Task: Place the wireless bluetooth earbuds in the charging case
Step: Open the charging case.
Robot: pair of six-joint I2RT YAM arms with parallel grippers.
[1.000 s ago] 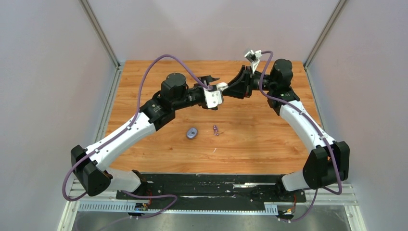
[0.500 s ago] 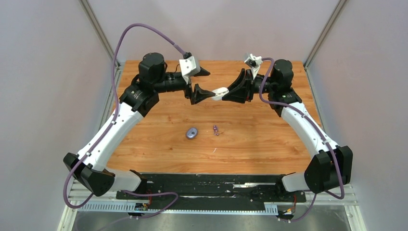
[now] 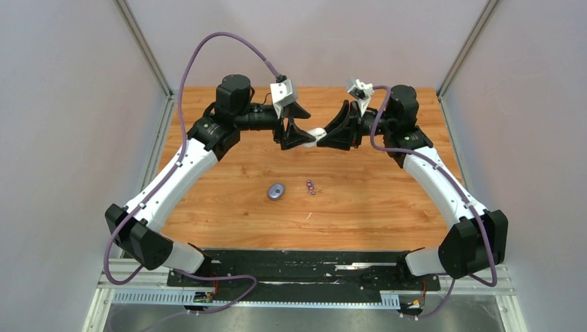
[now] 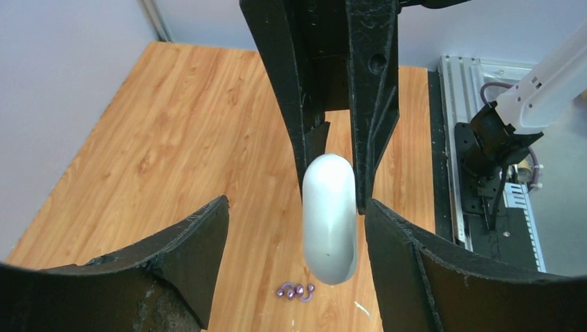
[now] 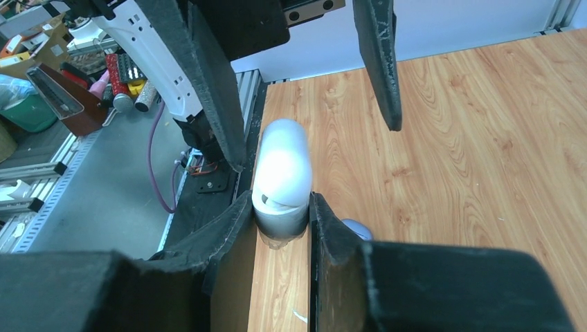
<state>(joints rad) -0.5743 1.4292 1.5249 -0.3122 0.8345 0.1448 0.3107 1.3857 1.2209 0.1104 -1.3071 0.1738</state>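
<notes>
A white oval charging case [image 3: 318,132] is held in the air above the back of the table. My right gripper [image 3: 327,134] is shut on one end of it; in the right wrist view the case [image 5: 280,173] sits clamped between my fingers [image 5: 280,211]. My left gripper [image 3: 306,128] is open, its jaws on either side of the case's free end [image 4: 329,218], nearer the right jaw [image 4: 296,228]. Two dark purple earbuds [image 3: 311,186] lie on the wood, also seen in the left wrist view [image 4: 296,292]. A purple case [image 3: 276,191] lies to their left. The white earbuds are hidden.
The wooden table [image 3: 387,200] is walled by grey panels on the left, back and right. The arm bases stand on a black plate [image 3: 304,266] at the near edge. The purple case peeks from behind my right finger [image 5: 356,228].
My left arm pulled back left and turned its wrist, then came right again so its open jaws straddle the white case. My right gripper has kept hold of the case, almost still.
</notes>
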